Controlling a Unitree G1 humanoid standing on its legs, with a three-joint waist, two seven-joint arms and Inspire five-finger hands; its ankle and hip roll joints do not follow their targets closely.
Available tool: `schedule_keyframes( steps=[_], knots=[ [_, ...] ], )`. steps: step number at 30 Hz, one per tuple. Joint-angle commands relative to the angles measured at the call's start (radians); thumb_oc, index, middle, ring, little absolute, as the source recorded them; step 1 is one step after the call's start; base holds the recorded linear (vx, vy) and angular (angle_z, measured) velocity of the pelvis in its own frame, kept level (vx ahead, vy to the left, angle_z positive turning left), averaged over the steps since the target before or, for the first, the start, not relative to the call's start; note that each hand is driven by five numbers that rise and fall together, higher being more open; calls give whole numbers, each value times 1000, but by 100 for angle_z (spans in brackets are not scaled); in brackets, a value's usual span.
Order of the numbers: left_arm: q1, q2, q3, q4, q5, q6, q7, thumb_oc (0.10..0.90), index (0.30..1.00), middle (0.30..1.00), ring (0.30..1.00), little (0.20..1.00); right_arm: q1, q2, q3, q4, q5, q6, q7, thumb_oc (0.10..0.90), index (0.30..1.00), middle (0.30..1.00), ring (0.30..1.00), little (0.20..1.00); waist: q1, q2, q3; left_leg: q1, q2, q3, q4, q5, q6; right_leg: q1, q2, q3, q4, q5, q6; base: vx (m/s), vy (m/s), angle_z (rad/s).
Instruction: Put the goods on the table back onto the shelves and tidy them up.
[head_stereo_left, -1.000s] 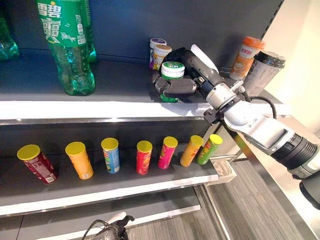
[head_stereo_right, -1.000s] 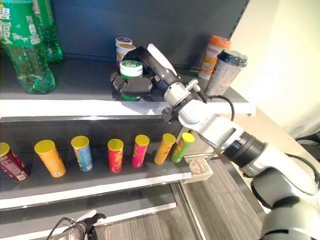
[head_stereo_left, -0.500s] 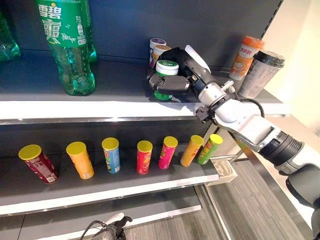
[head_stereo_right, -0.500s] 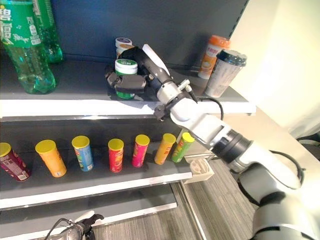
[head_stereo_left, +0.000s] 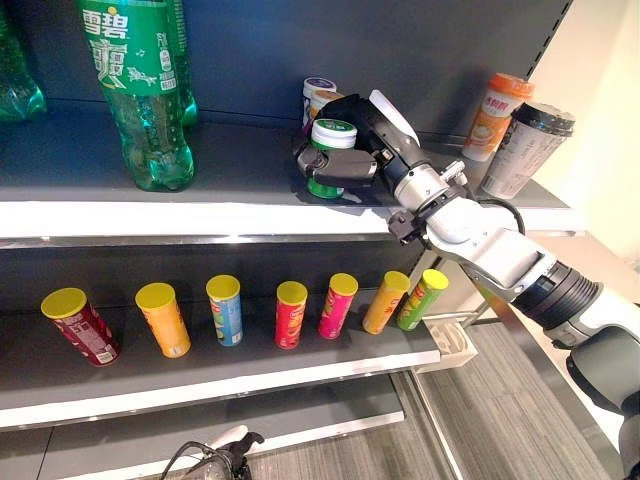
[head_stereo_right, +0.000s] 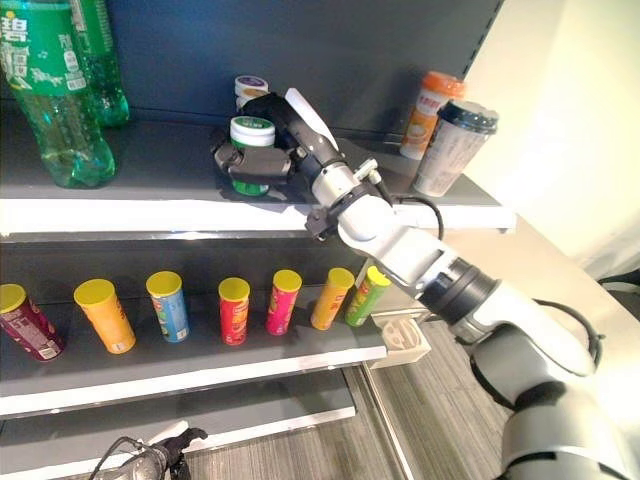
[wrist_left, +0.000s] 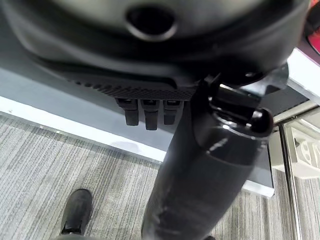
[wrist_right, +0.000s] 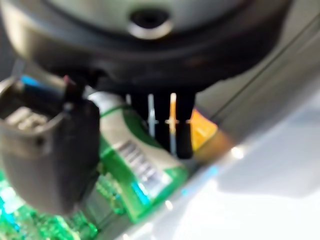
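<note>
The right robot hand (head_stereo_left: 360, 150) is clamped on a green can (head_stereo_left: 326, 160), setting it upright on the top shelf (head_stereo_left: 230, 170) beside two cans (head_stereo_left: 318, 95), to keep like goods grouped.

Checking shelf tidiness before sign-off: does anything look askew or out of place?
No. On the lower shelf the row of snack cans stands straight. On the upper shelf, the right hand holds the green tub.

Glossy green plastic bottle (head_stereo_left: 140, 95), matt dark shelf (head_stereo_left: 240, 160), grey streaked floor (head_stereo_left: 500, 420)
</note>
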Motion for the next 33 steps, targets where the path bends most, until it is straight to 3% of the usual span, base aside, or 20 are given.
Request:
schedule_keyframes(
  steps=[1, 6, 15, 33],
  knots=[
    [-28, -40, -18, 5, 13, -34, 10, 800, 900, 900, 900, 900, -189, -34, 48, 82, -6, -28, -15, 800, 900, 900, 900, 900, 39, 4, -9, 38, -40, -32, 5, -138, 48, -2, -35, 44, -39, 141, 6, 0, 0, 0],
    [-27, -39, -13, 6, 11, -36, 11, 800, 900, 900, 900, 900, -195, -67, 41, 68, -6, -38, -24, 800, 900, 900, 900, 900, 34, 5, -9, 37, -40, -30, 5, -138, 48, -3, -36, 44, -37, 143, 7, 0, 0, 0],
    [-35, -49, -17, 13, 1, -40, 13, 800, 900, 900, 900, 900, -225, -199, 3, 26, -34, -80, -69, 800, 900, 900, 900, 900, 6, 4, -24, 42, -39, -24, 5, -141, 49, -9, -37, 55, -29, 142, 4, 0, 0, 0],
    [-27, -68, -18, 23, -14, -45, 16, 800, 900, 900, 900, 900, -128, -370, -133, -65, -31, -135, -112, 800, 900, 900, 900, 900, -32, 5, -42, 56, -36, -16, 5, -151, 51, -16, -34, 70, -6, 127, -3, 0, 0, 0]
  ],
)
